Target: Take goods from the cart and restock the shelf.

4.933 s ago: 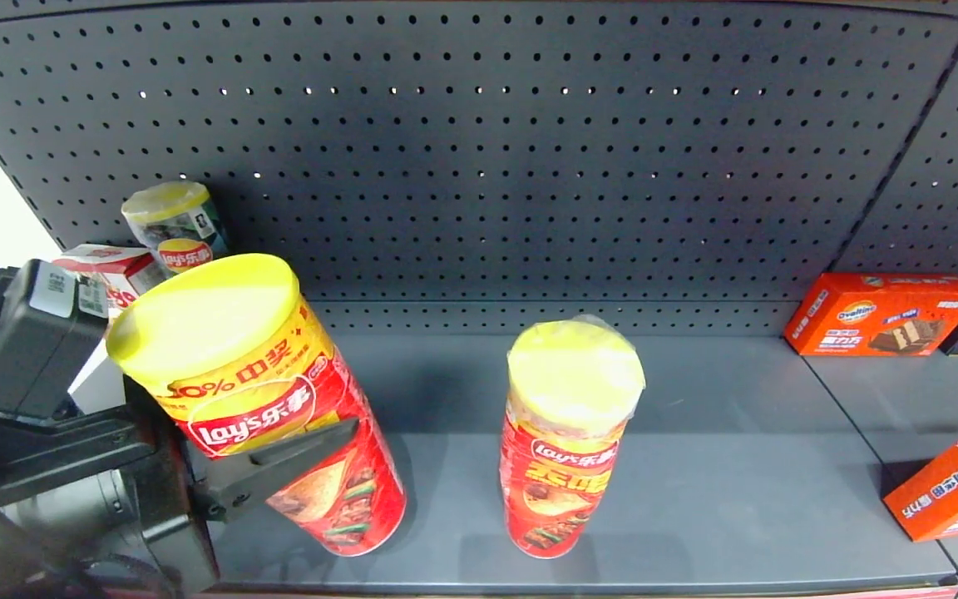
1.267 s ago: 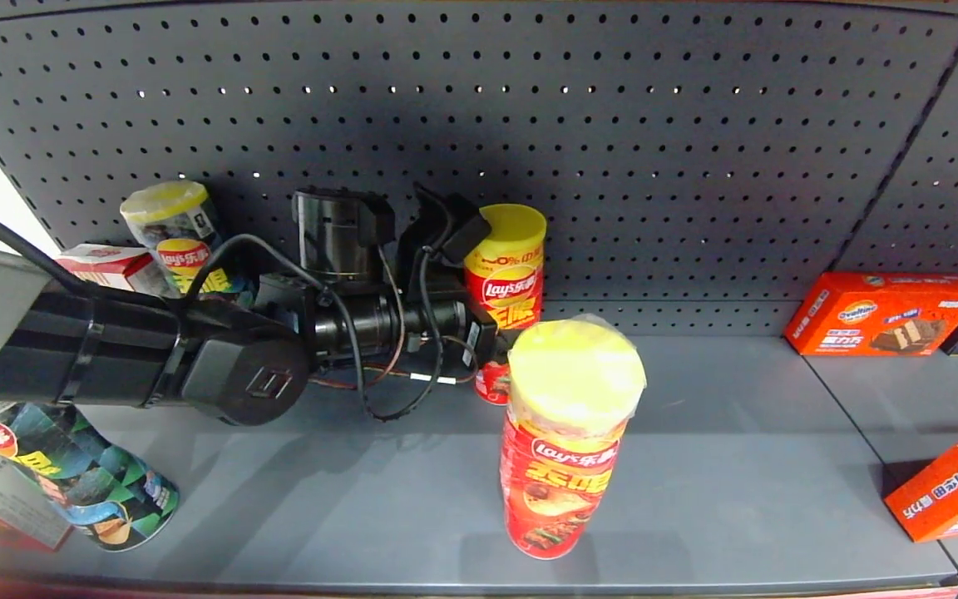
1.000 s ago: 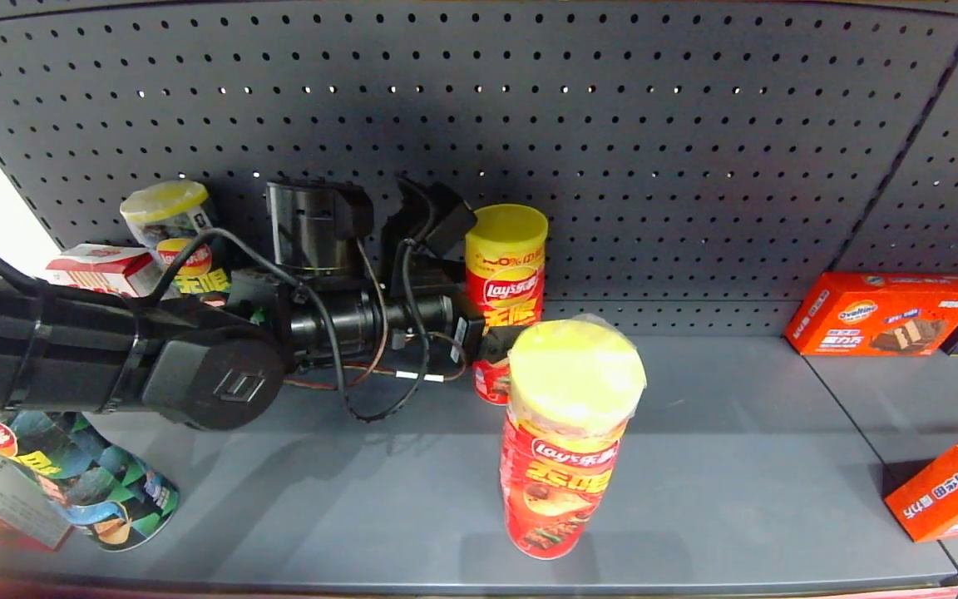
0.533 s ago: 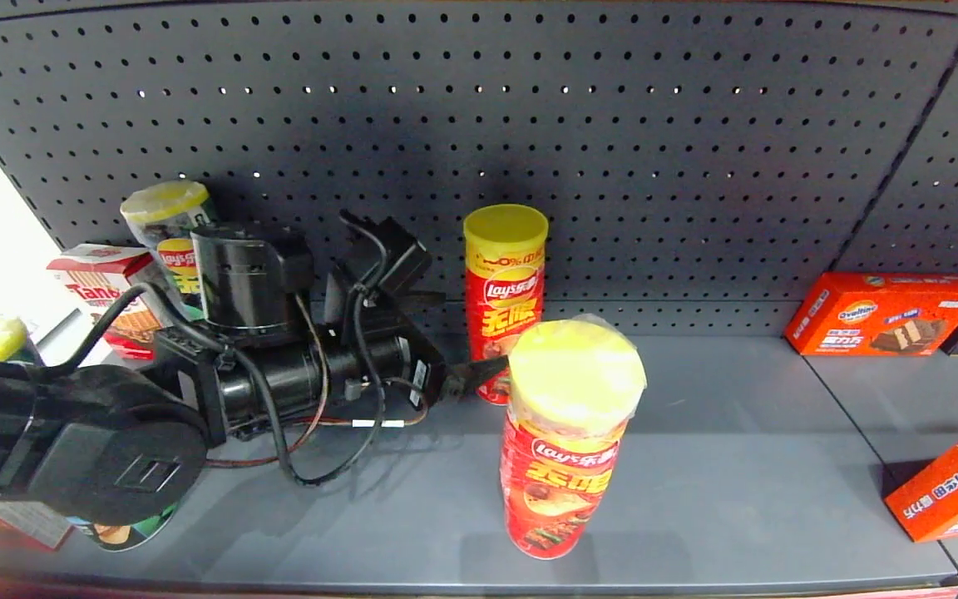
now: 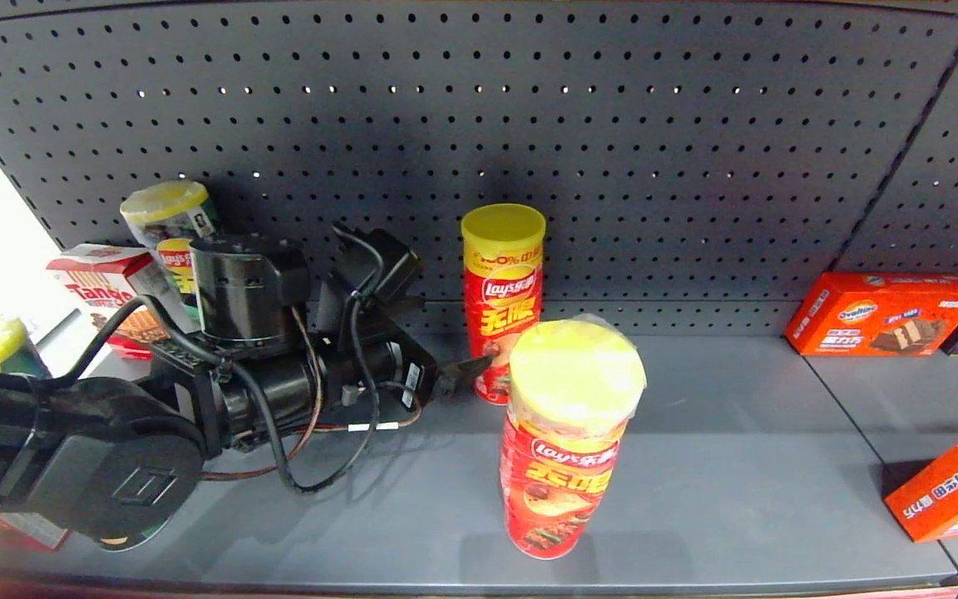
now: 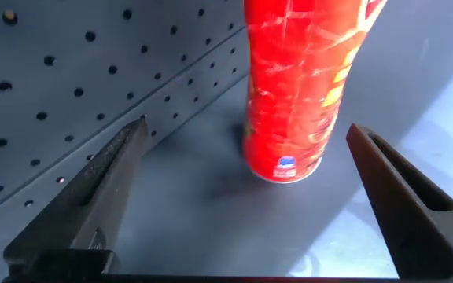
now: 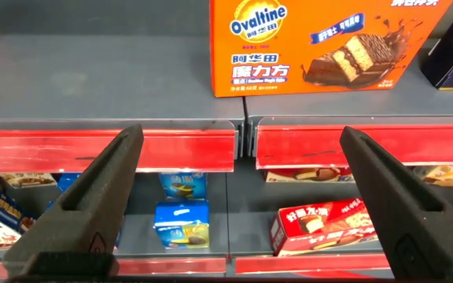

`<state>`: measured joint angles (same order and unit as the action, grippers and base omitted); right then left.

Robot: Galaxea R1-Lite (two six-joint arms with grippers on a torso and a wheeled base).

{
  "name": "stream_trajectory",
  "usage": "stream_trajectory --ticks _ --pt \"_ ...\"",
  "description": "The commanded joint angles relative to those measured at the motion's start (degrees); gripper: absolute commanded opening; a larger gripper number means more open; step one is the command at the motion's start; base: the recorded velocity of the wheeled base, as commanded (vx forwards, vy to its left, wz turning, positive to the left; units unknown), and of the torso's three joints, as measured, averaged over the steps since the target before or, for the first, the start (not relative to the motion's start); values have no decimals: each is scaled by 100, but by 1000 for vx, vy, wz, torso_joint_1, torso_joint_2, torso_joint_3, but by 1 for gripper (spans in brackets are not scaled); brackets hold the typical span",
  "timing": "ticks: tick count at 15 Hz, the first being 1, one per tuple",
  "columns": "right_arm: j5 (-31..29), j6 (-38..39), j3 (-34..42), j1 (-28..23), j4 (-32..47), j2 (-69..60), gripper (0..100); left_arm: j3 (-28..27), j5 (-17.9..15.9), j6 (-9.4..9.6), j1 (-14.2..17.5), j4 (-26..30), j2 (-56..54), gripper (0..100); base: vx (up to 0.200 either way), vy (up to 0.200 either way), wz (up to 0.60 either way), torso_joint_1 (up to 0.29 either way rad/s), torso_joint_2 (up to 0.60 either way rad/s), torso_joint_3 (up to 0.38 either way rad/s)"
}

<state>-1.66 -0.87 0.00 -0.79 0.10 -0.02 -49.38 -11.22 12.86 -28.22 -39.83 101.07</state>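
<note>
- Left gripper (image 6: 246, 135): fingers spread wide and empty, low over the shelf (image 5: 737, 466), pointing at the base of the rear chip can (image 5: 502, 291).
- In the left wrist view the can's foot sat between the two fingers but clear of both, with no contact on either side.
- Rear chip can: upright, yellow lid up, at the back of the shelf and close to the pegboard panel (image 5: 612, 166). It stood unsupported.
- Front chip can (image 5: 566, 433): upright near the shelf's front edge, with clear film over its lid. It was apart from the rear can.
- Right gripper (image 7: 242, 135): fingers spread with nothing between them, facing the red price rails (image 7: 171, 149) of the lower shelves below an orange box (image 7: 313, 47).
- Handling estimate for a can: light. The tube wall is probably stiff enough for a firm pinch but would dent under excess force.
- The glossy printed skin is likely slippery. The tall, narrow shape would tip easily from a side knock.
- Best hold, in my judgement: across the diameter at mid-body, under the lid and not on it.
- Also on the shelf: a green can (image 5: 167, 220) and a wafer box (image 5: 92, 283) at the left, and orange boxes (image 5: 878, 312) at the right.
</note>
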Motion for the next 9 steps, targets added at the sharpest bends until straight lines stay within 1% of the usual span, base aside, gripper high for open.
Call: stream_trajectory --ticks 1,5,9 --pt "-1 -1 0 0 -1 2 100 -19 49 -3 10 1 97 100 0 0 0 0 0 0" --pt "-1 7 0 0 -1 2 100 -177 111 -3 89 1 202 100 0 0 0 0 0 0" --pt "-1 -1 0 0 -1 2 100 -177 128 -12 124 -8 238 100 0 0 0 0 0 0"
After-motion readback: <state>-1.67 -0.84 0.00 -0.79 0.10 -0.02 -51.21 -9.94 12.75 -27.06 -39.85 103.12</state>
